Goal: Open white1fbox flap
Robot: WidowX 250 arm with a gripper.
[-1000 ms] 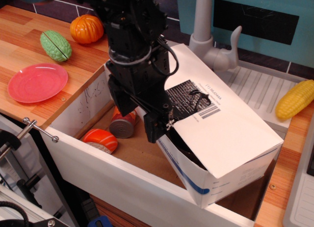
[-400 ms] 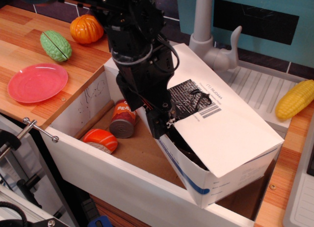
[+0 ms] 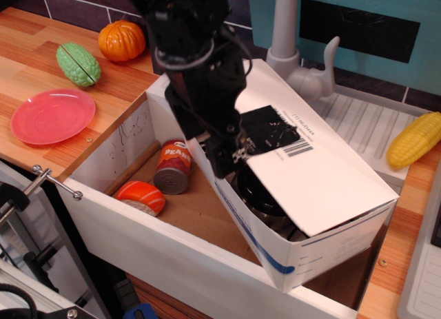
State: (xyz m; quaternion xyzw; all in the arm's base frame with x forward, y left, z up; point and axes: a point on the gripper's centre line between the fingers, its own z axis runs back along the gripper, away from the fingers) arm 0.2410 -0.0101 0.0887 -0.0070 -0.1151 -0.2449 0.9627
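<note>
Where fingers meet, hand (image 3: pixel 231 157) pinches flap (image 3: pixel 310 171).

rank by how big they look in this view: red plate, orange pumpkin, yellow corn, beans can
1. red plate
2. yellow corn
3. orange pumpkin and beans can look alike, so no ranking.

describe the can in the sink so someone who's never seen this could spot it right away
Find the big white basin set into the wooden counter, with a brown floor. On that floor, left of the white carton and the black gripper, stands a can with a red label and grey lid. The piece beside it is orange and white, not a can.
</note>
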